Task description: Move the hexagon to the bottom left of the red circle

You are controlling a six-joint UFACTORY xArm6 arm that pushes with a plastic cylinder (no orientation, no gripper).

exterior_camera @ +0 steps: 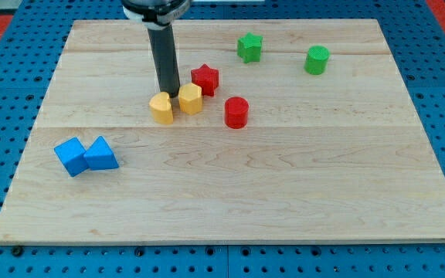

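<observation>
My tip sits between the yellow hexagon and yellow heart. It is a bare tool, holding nothing. The red circle lies right of the hexagon.

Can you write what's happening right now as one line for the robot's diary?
tip above the gap between yellow heart and yellow hexagon | hexagon left of red circle, slightly higher | red star beside hexagon | goal unmet

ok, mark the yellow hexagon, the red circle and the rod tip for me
yellow hexagon (191, 99), camera view, on its top face.
red circle (236, 111), camera view, middle of the cylinder's side.
my tip (171, 95), camera view, very end of the rod, between the yellow heart (161, 107) and the hexagon.
</observation>
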